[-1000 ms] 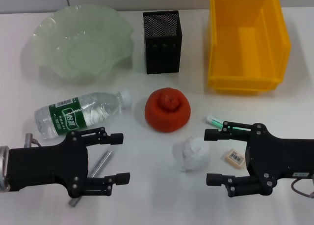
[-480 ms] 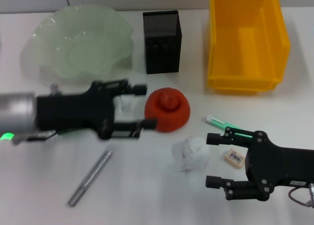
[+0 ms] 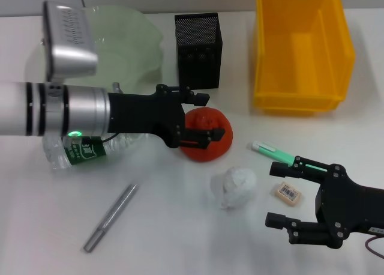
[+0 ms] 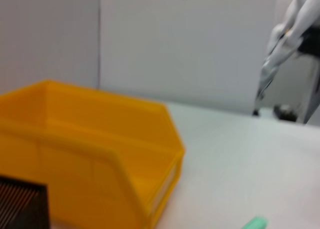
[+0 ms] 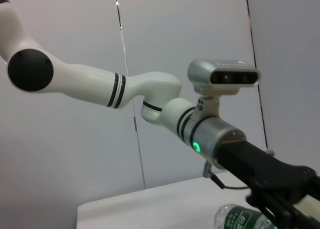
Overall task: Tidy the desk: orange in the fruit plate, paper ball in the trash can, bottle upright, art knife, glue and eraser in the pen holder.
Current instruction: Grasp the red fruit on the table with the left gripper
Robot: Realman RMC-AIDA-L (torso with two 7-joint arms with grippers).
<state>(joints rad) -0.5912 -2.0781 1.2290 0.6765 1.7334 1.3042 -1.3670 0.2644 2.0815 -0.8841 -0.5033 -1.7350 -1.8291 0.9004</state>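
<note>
The left claw [image 3: 203,120] is wide apart, with the orange [image 3: 210,131] sitting below its fingers.

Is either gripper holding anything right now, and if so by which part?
Nothing is held. The left gripper is open, its fingers over the far side of the orange without closing. The right gripper is open, near the eraser.

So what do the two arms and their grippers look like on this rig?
Left arm: white and silver segments with black bands, a green indicator light, and a silver camera box on the wrist. Both the left gripper and the right gripper are matte black with slim linkage fingers and visible screws.
</note>
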